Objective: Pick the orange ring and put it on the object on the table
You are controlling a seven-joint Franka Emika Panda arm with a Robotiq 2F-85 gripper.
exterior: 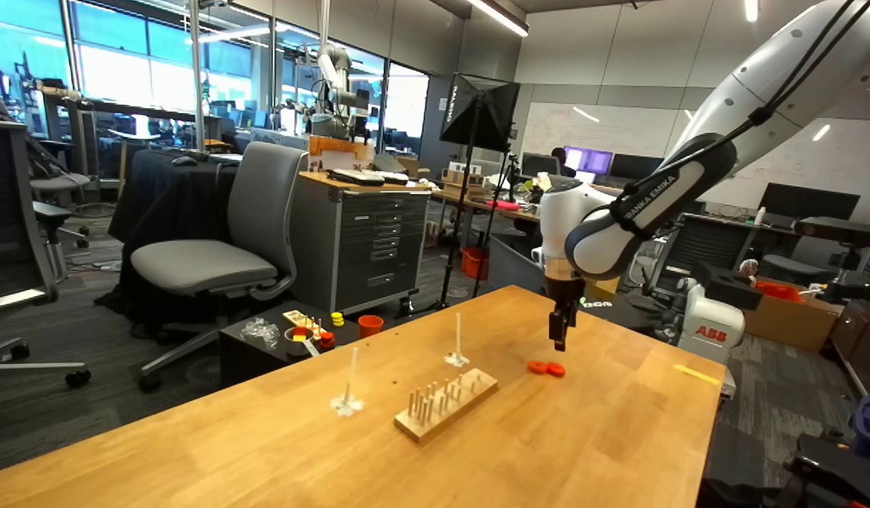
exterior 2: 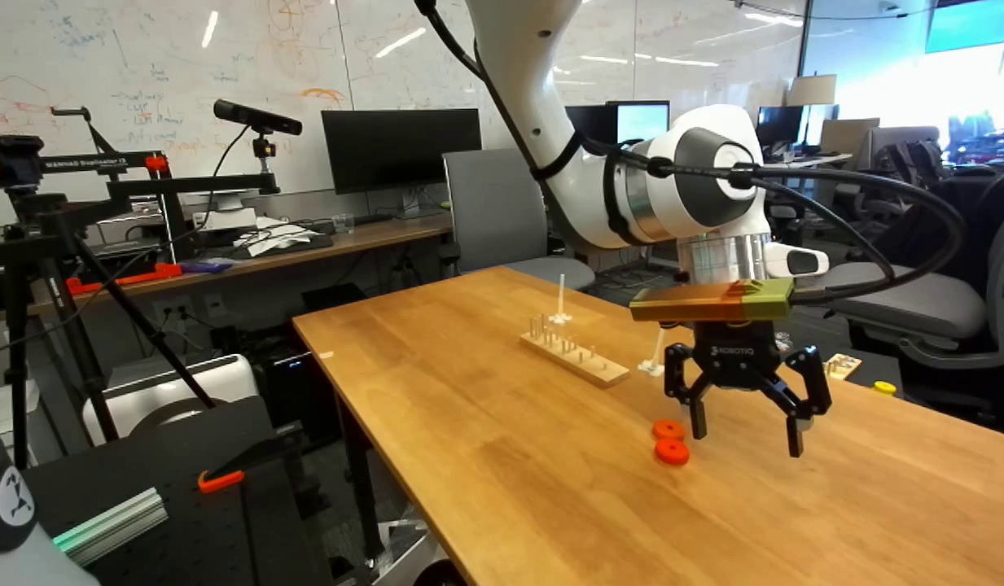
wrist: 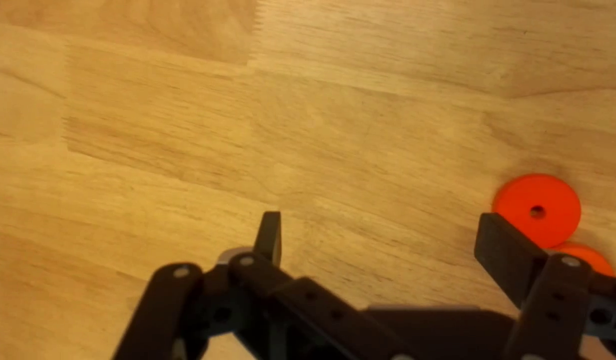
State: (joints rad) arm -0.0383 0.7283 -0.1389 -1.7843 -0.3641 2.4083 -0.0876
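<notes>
Orange ring loose, pick stage by the look of it

Table: near edge out of my sight. Pegged board lies in from its long edge, fine detail too small to read. Gripper spread wide above the table, holding nothing, ring outside its span. Next likely: shift over, lower, pinch without dragging the red piece. Ring's flat, further in from that edge, touching that piece; wrist view, gripper covers part of it, hole included.

Arm, glossy white, with dark grey joint panels, small round dots and "EMIKA" lettering. Black cables, strapped along it, looping to three o'clock in an exterior view. Hand, black, two-fingered, marked "ROBOTIQ".
</notes>
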